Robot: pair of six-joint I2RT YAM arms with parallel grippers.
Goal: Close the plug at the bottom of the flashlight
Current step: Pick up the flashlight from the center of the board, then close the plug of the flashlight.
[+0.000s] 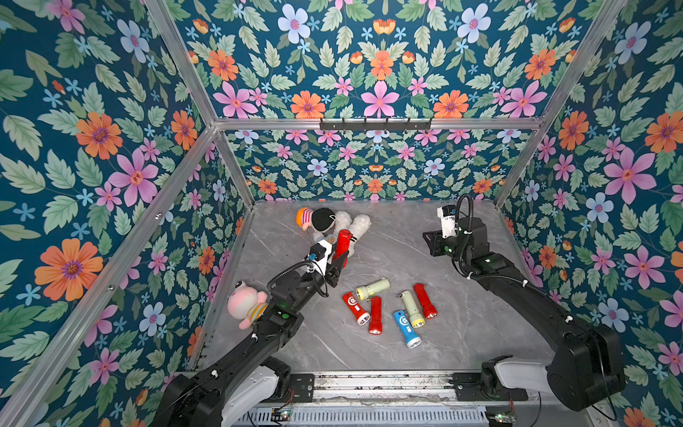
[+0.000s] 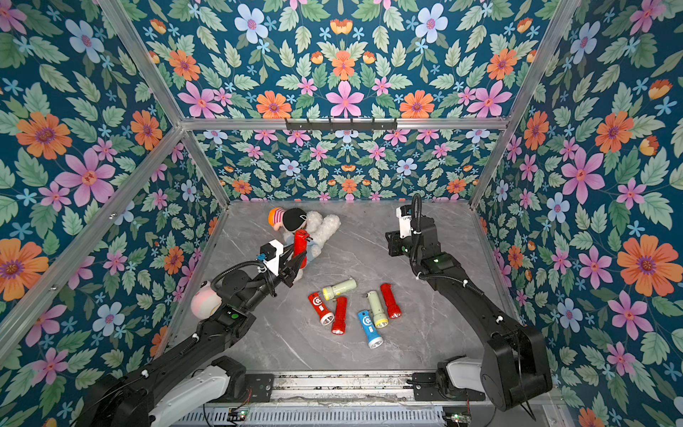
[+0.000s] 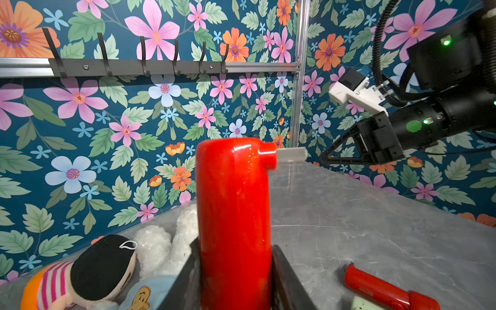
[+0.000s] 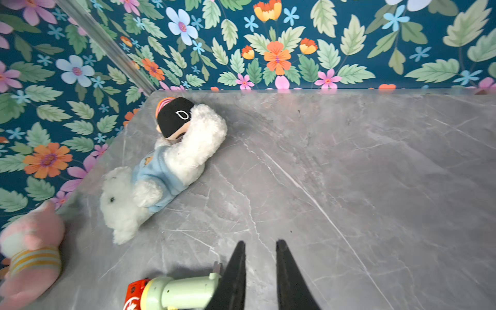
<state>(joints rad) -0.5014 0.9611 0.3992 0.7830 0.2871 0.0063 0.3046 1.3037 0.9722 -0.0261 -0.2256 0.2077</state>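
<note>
The red flashlight (image 3: 233,214) stands upright, pinched low on its body between the 2 fingers of the left gripper (image 3: 236,281). Its tail end is on top. There the plug (image 3: 291,155), a pale prong on a red hinge, sticks out sideways and is not folded in. In both top views this flashlight (image 1: 342,246) (image 2: 300,246) sits against the near side of the white plush toy (image 1: 356,225); whether they touch I cannot tell.

The right gripper (image 4: 260,243) hangs well to the right of the white plush toy, apart from the flashlight. Its 2 fingers are parted by a narrow gap, with only bare table (image 4: 375,188) showing between them.

A doll with black hair (image 1: 321,220) lies against the plush toy's far left side. On the table nearer the robot than the plush toy lie 6 more flashlights (image 1: 391,310): 3 red, 2 pale green, 1 blue. A pink plush (image 1: 244,305) sits well to the near left of the white one, beside the left arm.
</note>
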